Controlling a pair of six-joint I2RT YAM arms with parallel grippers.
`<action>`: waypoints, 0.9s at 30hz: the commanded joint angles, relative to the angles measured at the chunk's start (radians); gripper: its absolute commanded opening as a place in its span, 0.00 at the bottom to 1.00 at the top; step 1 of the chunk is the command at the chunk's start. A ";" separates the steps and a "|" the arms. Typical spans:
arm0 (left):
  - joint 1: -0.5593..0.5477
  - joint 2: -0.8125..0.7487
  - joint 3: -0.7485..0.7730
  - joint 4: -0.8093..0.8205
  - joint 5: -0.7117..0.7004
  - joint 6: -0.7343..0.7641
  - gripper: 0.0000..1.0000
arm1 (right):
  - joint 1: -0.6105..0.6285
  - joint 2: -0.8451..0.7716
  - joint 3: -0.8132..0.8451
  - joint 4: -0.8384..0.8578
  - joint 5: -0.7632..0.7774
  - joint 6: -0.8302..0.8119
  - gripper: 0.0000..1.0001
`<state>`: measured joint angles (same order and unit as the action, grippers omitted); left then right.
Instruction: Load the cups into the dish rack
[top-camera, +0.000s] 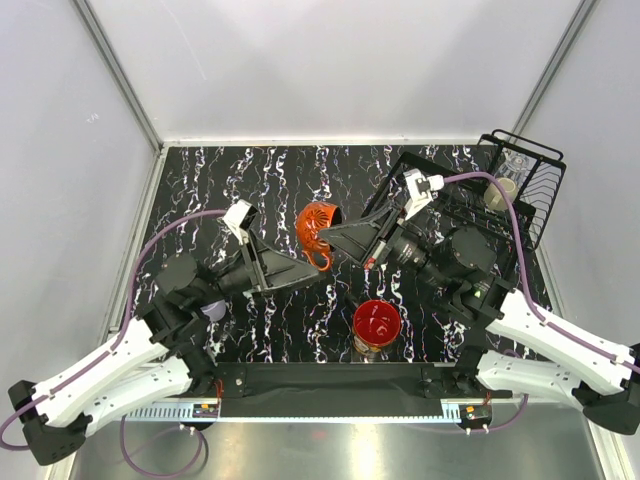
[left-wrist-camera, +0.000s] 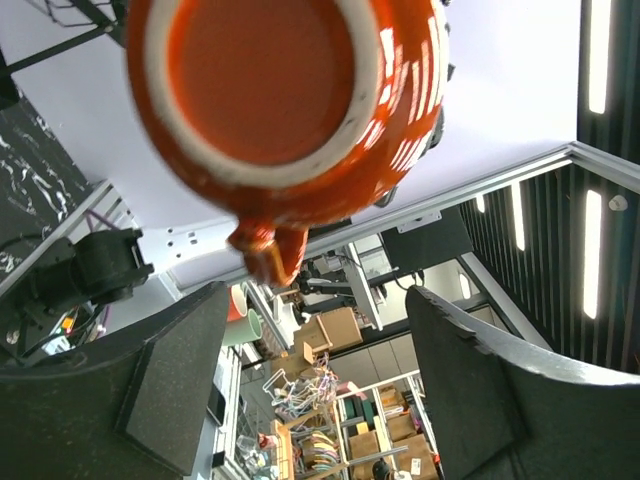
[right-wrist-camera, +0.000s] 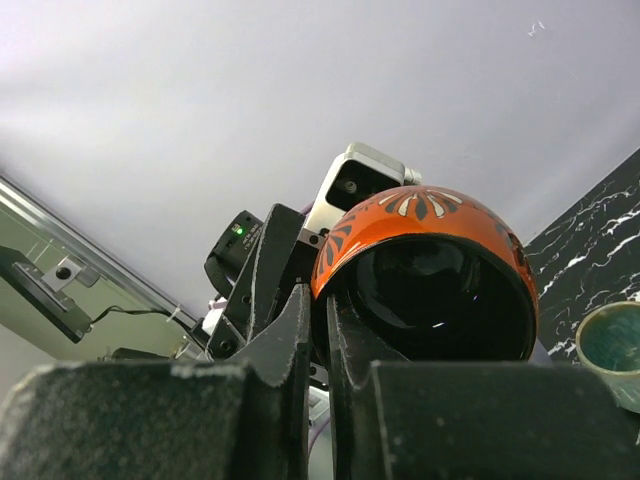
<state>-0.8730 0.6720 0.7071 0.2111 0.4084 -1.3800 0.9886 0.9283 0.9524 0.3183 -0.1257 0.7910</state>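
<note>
The small orange mug (top-camera: 316, 228) hangs in the air over the middle of the table, lying on its side. My right gripper (top-camera: 338, 238) is shut on its rim, one finger inside and one outside, as the right wrist view (right-wrist-camera: 320, 340) shows on the mug (right-wrist-camera: 425, 235). My left gripper (top-camera: 312, 270) is open just beside the mug's handle. The left wrist view shows the mug's base (left-wrist-camera: 265, 90) beyond the open gripper (left-wrist-camera: 320, 390), not touching it. The black wire dish rack (top-camera: 548, 175) stands at the far right. It holds a clear glass (top-camera: 514, 160) and a beige mug (top-camera: 499, 195).
A dark mug with a red inside (top-camera: 377, 323) stands upright near the front edge. A lavender tumbler (top-camera: 213, 311) shows partly under my left arm. A teal-green mug (right-wrist-camera: 608, 348) shows low at the right of the right wrist view. White walls enclose the marbled black table (top-camera: 200, 185).
</note>
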 joint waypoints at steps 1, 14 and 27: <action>-0.012 0.024 0.052 0.076 -0.037 0.033 0.74 | 0.015 0.000 0.009 0.149 -0.018 0.016 0.00; -0.026 0.038 0.049 0.099 -0.115 0.053 0.53 | 0.036 0.003 -0.017 0.196 -0.008 0.033 0.00; -0.027 0.021 0.071 0.071 -0.192 0.104 0.00 | 0.051 -0.003 -0.046 0.222 0.000 0.053 0.00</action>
<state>-0.9001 0.7052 0.7258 0.2539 0.2932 -1.3182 1.0218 0.9443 0.9131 0.4580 -0.1101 0.8429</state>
